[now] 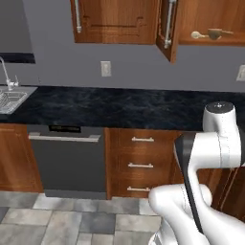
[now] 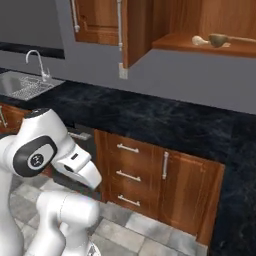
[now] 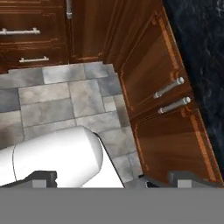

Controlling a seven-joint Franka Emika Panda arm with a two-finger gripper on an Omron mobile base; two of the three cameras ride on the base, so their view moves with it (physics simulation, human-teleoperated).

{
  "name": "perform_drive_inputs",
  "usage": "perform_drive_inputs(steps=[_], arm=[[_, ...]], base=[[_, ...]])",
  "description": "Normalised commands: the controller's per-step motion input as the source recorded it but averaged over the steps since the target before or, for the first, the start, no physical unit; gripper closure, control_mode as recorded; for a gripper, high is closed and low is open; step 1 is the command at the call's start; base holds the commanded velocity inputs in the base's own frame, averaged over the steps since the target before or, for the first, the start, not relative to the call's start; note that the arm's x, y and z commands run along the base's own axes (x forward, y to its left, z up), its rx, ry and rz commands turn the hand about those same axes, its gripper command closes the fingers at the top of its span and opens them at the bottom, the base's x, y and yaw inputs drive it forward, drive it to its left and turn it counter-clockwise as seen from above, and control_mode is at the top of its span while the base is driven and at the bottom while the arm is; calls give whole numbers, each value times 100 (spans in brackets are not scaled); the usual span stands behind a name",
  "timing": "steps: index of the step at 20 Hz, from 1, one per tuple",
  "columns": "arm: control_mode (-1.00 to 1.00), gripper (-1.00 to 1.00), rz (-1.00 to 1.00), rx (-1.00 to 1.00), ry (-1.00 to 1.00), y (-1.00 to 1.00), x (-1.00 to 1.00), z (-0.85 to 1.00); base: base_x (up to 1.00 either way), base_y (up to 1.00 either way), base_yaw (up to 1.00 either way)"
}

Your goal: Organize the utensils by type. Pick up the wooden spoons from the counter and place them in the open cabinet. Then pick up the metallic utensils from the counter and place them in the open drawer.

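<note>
Dark counter (image 2: 165, 120) runs below cabinet (image 2: 210, 47), spoons (image 2: 212, 40) inside; my fingers (image 3: 43, 178) wide open, empty.

Kitchen: sink (image 1: 10, 101); dark counter (image 1: 119, 107); wooden cabinets (image 2: 165, 182).

arm (image 1: 210, 158) rises lower right, elbow bent | tabletop (image 1: 119, 105) dark, spans the frame | sink (image 1: 10, 101) and tap (image 1: 6, 74) far left | dishwasher (image 1: 67, 160) below, drawers (image 1: 142, 165) beside it | open cabinet (image 1: 210, 21) top right, two spoons (image 1: 210, 34) on its shelf | outlet (image 1: 105, 68) on wall
</note>
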Motion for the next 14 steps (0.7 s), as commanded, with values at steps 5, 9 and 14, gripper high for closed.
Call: perform_drive_inputs(steps=[5, 9, 14], arm=[[100, -100, 0, 0, 0, 0, 0, 0], [100, -100, 0, 0, 0, 0, 0, 0], [100, -100, 0, 0, 0, 0, 0, 0]], base=[[-29, 74, 79], [-4, 67, 70], [35, 60, 41]])
